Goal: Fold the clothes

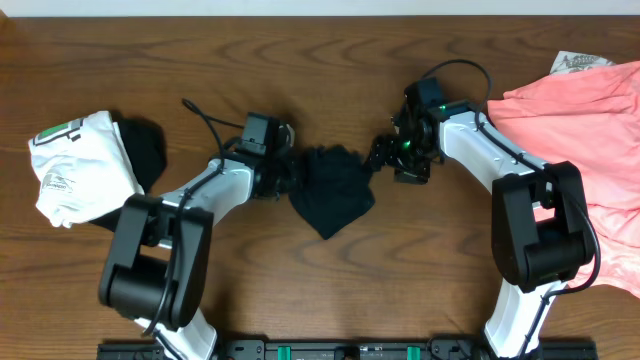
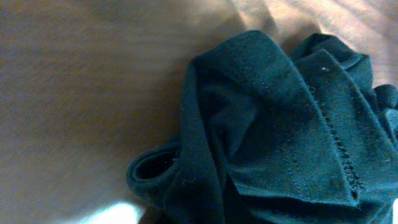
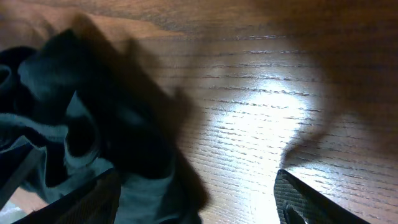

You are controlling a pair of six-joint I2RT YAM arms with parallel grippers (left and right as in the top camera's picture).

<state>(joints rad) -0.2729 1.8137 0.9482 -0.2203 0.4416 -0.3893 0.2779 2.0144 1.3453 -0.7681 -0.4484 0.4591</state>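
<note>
Left jaws pinch the crumpled black cloth shirt [image 1: 335, 190] at its left edge, and right jaws wait wide open, empty, at its right, probably to spread it.

The shirt [image 1: 335, 192] at the centre of the frame was plain black, looking dark teal up close. The table [image 1: 300, 60] was brown wood with darker grain. At the left lay a white garment [image 1: 75, 165] with green print and a black garment [image 1: 148, 150]; at the right, a plain salmon-pink garment [image 1: 590, 120].
</note>
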